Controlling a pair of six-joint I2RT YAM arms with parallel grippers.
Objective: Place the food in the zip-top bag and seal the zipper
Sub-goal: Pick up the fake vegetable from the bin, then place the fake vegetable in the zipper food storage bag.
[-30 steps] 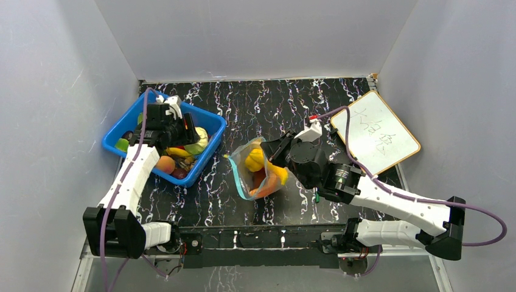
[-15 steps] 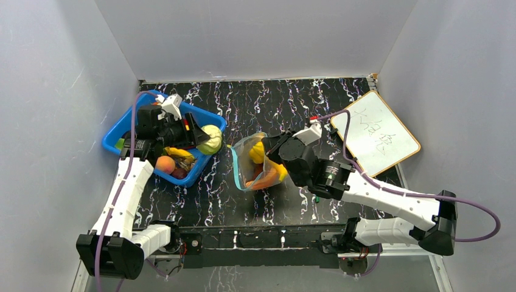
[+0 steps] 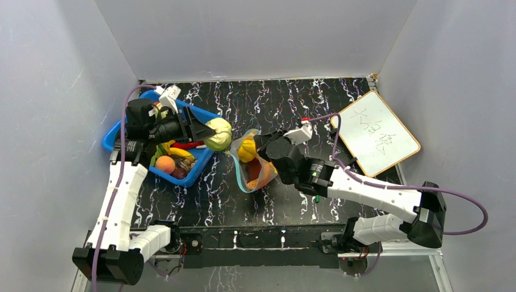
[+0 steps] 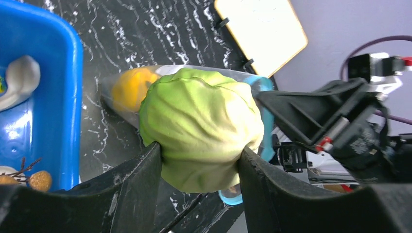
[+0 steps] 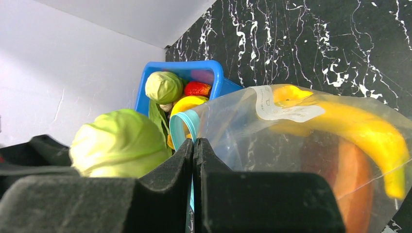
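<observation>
Top: left pincer (image 3: 210, 134) clamped on a cabbage (image 3: 219, 134), held up between the bin (image 3: 112, 139) and the bag (image 3: 255, 173). Bag mid-counter (image 3: 274, 103), mouth facing the cabbage, right pincer (image 3: 260, 145) at its rim.

Left wrist: both fingers squeeze the cabbage (image 4: 201, 121). Bag (image 4: 252, 82) just behind it, banana (image 4: 127, 87) inside.

Right wrist: right pincer (image 5: 194, 150) closed tight on the bag (image 5: 291, 150) at the zipper (image 5: 180, 127). Banana (image 5: 350, 126) and an orange piece inside.

We see a black tabletop (image 3: 274, 100) veined with white, boxed in by plain pale grey panels (image 3: 255, 36) at its far edge, its left side and its right side, evenly lit, with a wood-framed whiteboard (image 3: 374, 131) lying flat on its far right corner.
</observation>
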